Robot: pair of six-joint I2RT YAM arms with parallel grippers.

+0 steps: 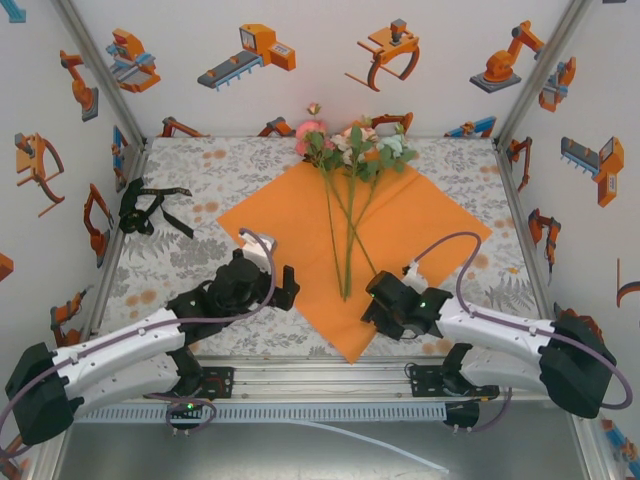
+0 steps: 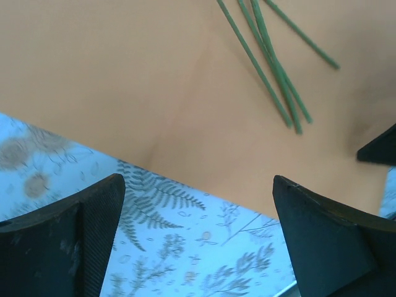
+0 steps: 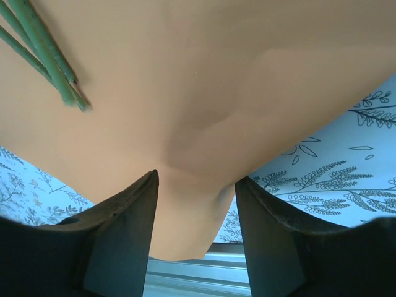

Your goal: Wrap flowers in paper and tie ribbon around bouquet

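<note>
Although the paper (image 1: 420, 215) lies flat and unwrapped, its near corner already runs between the fingers of the right gripper (image 3: 195, 185). Jaws there about half open. The sheet bulges slightly just ahead of the tips. Cannot tell whether either pad touches it, and no firm pinch is visible.

Left gripper (image 2: 198, 192): jaws spread wide, holding nothing. Bare tablecloth (image 2: 185, 247) sits between its fingers, and the paper's edge crosses just ahead of the tips.

Flowers (image 1: 350, 150): resting on the sheet, blooms at the end farthest from both grippers. The stems (image 2: 275, 69) run lengthwise straight back toward them. Cut ends lie ahead and to the right of the left gripper, and ahead and to the left of the right gripper. The right gripper is the nearer of the two.

Ribbon (image 1: 150, 210): heaped well off to the left of the left gripper and beyond it, clear of the paper and untouched.

Judgement: the step in hand is the first fold. The key relation is that the stem axis splits the sheet between the two grippers, so each has a flap on its own side to draw inward across the stems. The right gripper is better placed, being astride the corner. Risk: a thin sheet may drag the stems askew when lifted.
</note>
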